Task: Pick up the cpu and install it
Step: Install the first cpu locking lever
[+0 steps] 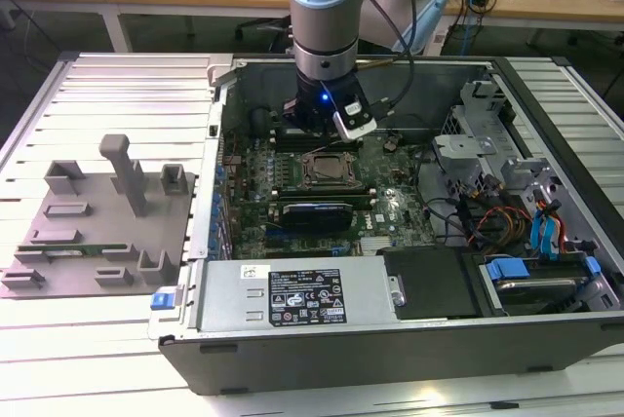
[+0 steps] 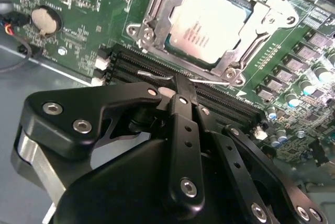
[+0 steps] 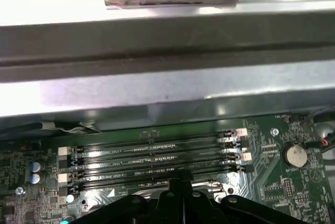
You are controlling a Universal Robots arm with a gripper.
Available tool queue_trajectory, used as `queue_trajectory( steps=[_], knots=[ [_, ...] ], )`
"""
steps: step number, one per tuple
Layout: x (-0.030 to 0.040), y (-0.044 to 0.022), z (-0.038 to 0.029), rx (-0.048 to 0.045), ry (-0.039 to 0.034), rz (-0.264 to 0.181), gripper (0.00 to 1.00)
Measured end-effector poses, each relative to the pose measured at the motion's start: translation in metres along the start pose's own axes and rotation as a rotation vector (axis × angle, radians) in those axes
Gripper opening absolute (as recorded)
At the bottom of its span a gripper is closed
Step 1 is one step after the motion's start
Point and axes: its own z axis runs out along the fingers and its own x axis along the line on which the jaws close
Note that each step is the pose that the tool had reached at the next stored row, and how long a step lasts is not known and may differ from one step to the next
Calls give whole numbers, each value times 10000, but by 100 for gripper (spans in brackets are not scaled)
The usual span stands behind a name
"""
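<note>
The cpu (image 2: 207, 25), a small square chip with a pale silvery top, lies flat inside the dark metal-framed socket (image 2: 152, 9) on the green motherboard. The exterior view has that socket (image 1: 327, 170) in the middle of the open computer case, just in front of the arm. My gripper (image 2: 180, 85) hangs over the black memory slots beside the socket, its black fingers drawn together. A thin metal lever (image 2: 209, 81) runs across just beyond the tips. My gripper (image 3: 180, 183) also rises over those slots in the first wrist view, and it sits low behind the socket (image 1: 325, 134) in the exterior view.
A grey tray (image 1: 97, 212) with upright posts and a long green memory stick (image 1: 73, 249) lies at the exterior view's left. Case walls (image 1: 224, 134) ring the board. Cables and blue-tabbed drives (image 1: 531, 251) crowd the right side. A coin battery (image 2: 44, 19) sits near the slots.
</note>
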Motion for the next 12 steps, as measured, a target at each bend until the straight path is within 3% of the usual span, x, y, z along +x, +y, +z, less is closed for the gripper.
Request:
queue_trajectory(
  steps=[2,7,12],
  knots=[
    [2,-4,22,168,-57,177,11],
    [4,4,33,221,-160,662,11],
    [7,32,39,243,-216,934,11]
  ],
)
